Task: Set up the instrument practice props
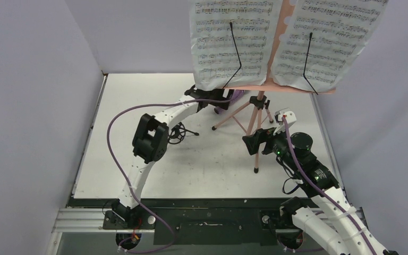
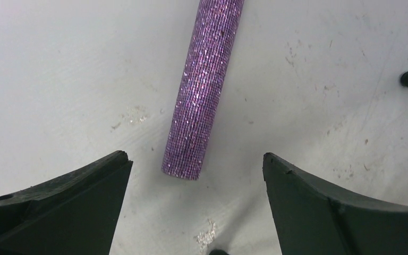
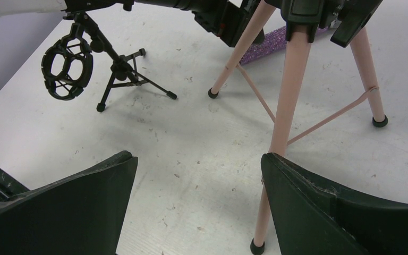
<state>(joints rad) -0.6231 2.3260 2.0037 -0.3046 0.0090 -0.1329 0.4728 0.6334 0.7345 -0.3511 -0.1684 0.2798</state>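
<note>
Microphone (image 2: 202,90) not yet mounted: it lies flat on the white table (image 1: 138,159), glittery purple handle pointing away from the left wrist camera, butt end nearest. Grey head not in view.

Nearest the bases: right gripper (image 3: 197,158), jaws spread wide, nothing between them. It hangs well above the table beside the front leg of the pink music stand (image 1: 255,119), apart from it.

Mid-table: the music stand is upright on its tripod, all three feet on the table. To its left stands the small black mic stand (image 3: 119,69), on its own legs, ring cradle empty and tilted towards the near-left.

Further back: left gripper (image 2: 195,158), reaching in under the desk of the music stand. Jaws stand wide apart, one on each side of the microphone's butt end, neither touching it. Not a grip.

Farthest and highest: sheet-music pages (image 1: 234,37), two spreads resting on the desk, each behind a black wire retainer.

Step in hand, as I judge it: music stand and pages look done; the microphone-to-cradle step remains, with the left arm lined up over the handle.

Next move calls for: lowering and closing across the handle near its butt end, lifting clear of the tripod leg close by, then carrying it nearer and leftward to the cradle. The glitter surface is round and may roll; the mic stand looks light and could tip when the handle is pushed in.
</note>
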